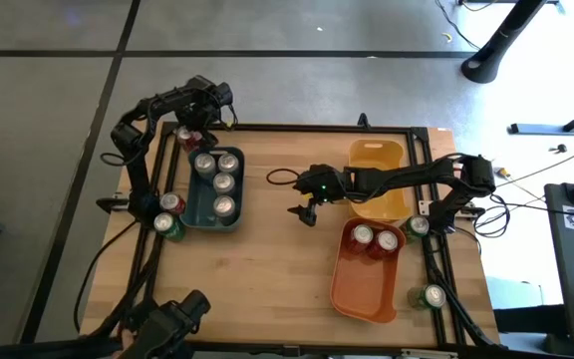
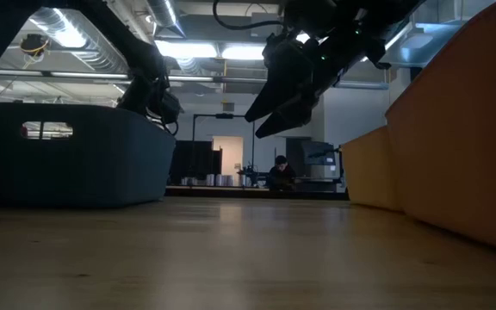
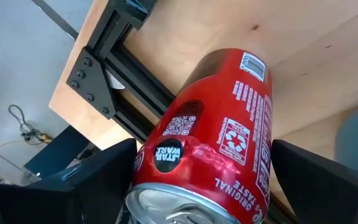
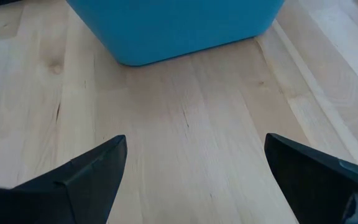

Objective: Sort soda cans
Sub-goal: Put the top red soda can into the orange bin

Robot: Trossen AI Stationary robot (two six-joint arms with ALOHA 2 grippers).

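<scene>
My left gripper (image 1: 191, 135) is at the table's far left corner, shut on a red soda can (image 3: 216, 130). The blue-grey bin (image 1: 192, 204) beside it holds several silver cans (image 1: 223, 184). A red can (image 1: 170, 202) and a green can (image 1: 173, 225) stand on the table left of that bin. My right gripper (image 1: 305, 211) hangs open and empty over the table's middle; it also shows in the low view (image 2: 274, 108) and in its own wrist view (image 4: 194, 180). The orange bin (image 1: 352, 289) holds two red cans (image 1: 375, 238). My left gripper pinches the red can between its two fingers, on opposite sides of the body near the silver top (image 3: 143, 163). The fingers come from above, pointing down along the can. I cannot tell whether the can's base rests on the wood or is lifted.
A yellow bin (image 1: 387, 152) stands at the far right, behind the orange one. Two more cans (image 1: 419, 226) (image 1: 432, 296) stand at the table's right edge by the dark frame rail. Bare wood lies between the bins, and a person sits far off in the room (image 2: 280, 172).
</scene>
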